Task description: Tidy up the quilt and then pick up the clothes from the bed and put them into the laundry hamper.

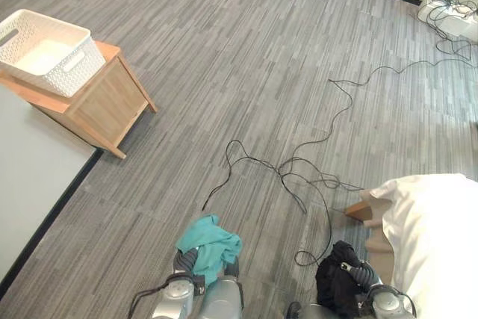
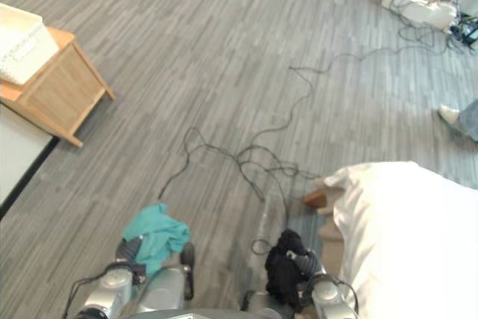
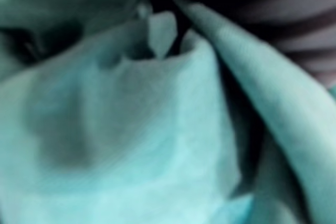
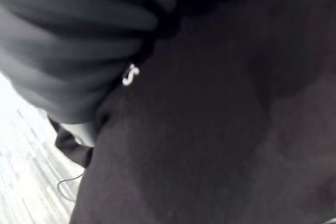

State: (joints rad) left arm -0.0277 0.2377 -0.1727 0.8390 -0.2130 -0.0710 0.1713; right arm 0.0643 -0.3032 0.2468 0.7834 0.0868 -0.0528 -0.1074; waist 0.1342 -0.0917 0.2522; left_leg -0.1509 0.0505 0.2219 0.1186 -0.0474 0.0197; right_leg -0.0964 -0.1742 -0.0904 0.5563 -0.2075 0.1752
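Note:
A teal garment [image 1: 209, 244] is bunched over my left hand [image 1: 188, 261] at the bottom centre, held above the carpet. A black garment [image 1: 334, 280] covers my right hand [image 1: 361, 274] at the lower right, next to the bed's corner. Each wrist view is close against its own cloth, teal [image 3: 131, 140] on the left and black [image 4: 210, 129] on the right. The white perforated hamper [image 1: 75, 65] stands on a wooden stand [image 1: 104, 102] at the far left. The white quilt [image 1: 441, 237] lies over the bed at the lower right.
The bed's wooden corner [image 1: 362, 211] juts out beside my right arm. A white strip edged in black [image 1: 30, 169] runs along the left. A power strip with cables [image 1: 448, 13] lies at the far right. A person's shoe [image 2: 449, 114] stands by the bed.

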